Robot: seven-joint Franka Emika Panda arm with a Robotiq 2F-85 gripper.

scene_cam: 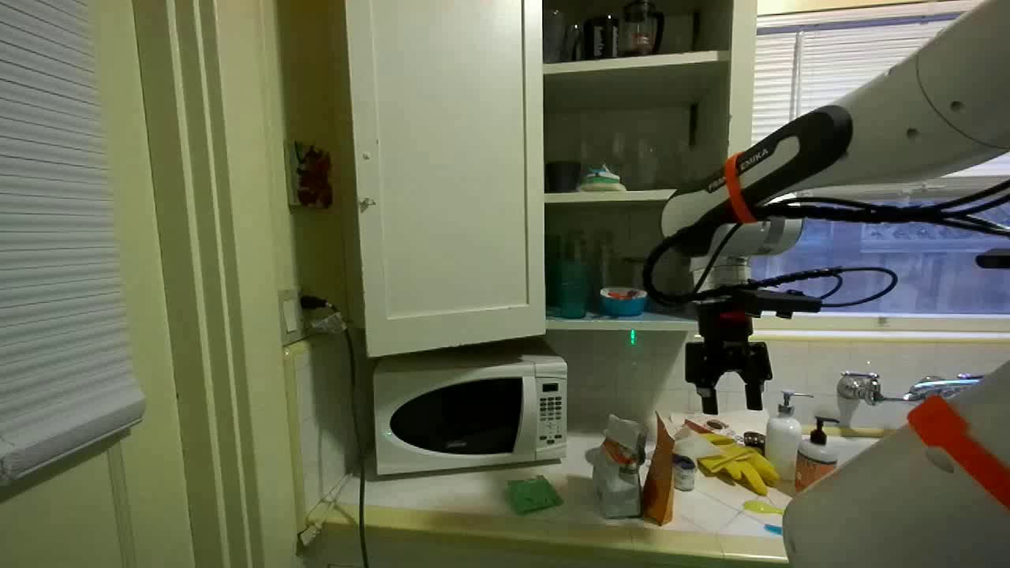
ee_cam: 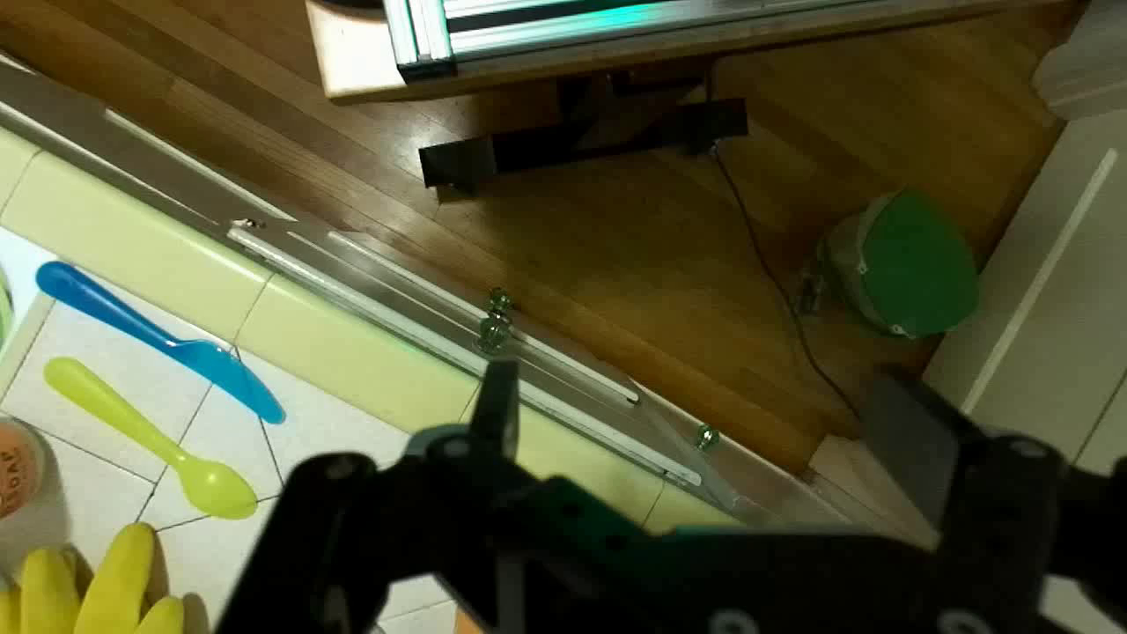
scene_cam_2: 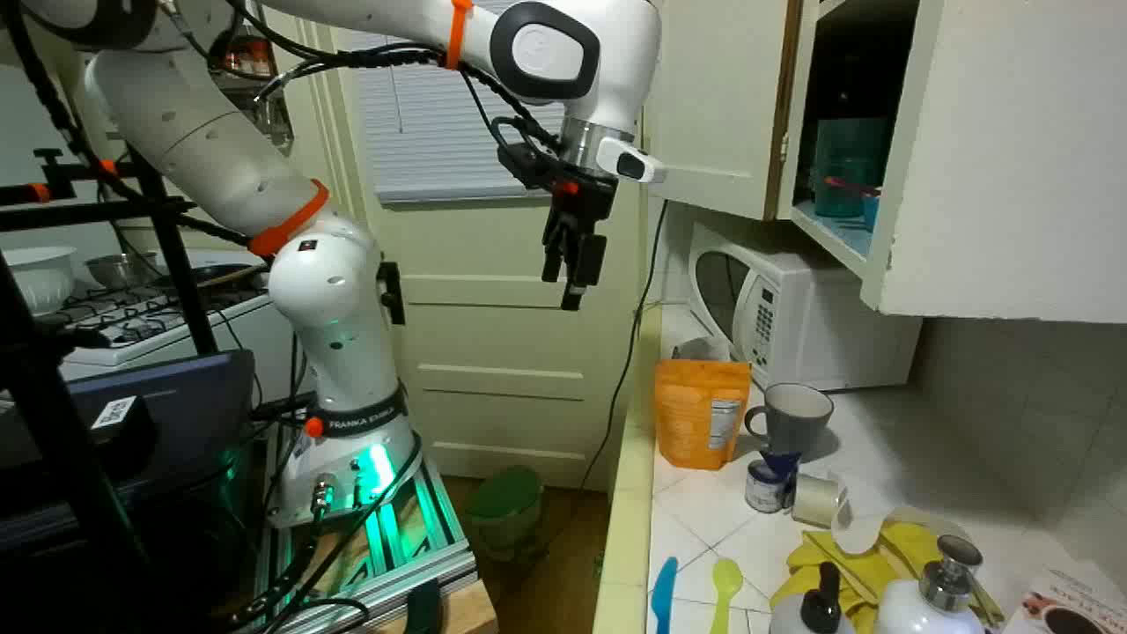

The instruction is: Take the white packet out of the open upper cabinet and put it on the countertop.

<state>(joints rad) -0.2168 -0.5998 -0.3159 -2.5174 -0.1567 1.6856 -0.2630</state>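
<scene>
The upper cabinet has its cream-white door swung open, showing shelves with glasses, a small white-and-green item and a blue bowl. The cabinet also shows in an exterior view. A white packet stands upright on the countertop beside an orange packet; in an exterior view the orange packet mostly hides it. My gripper points down, open and empty, above the countertop's height, right of the packets there. Its spread fingers also show in the wrist view.
A white microwave stands under the cabinet door, with a green sponge in front. A grey mug, yellow gloves, soap bottles, a blue knife and a green spoon lie or stand on the countertop.
</scene>
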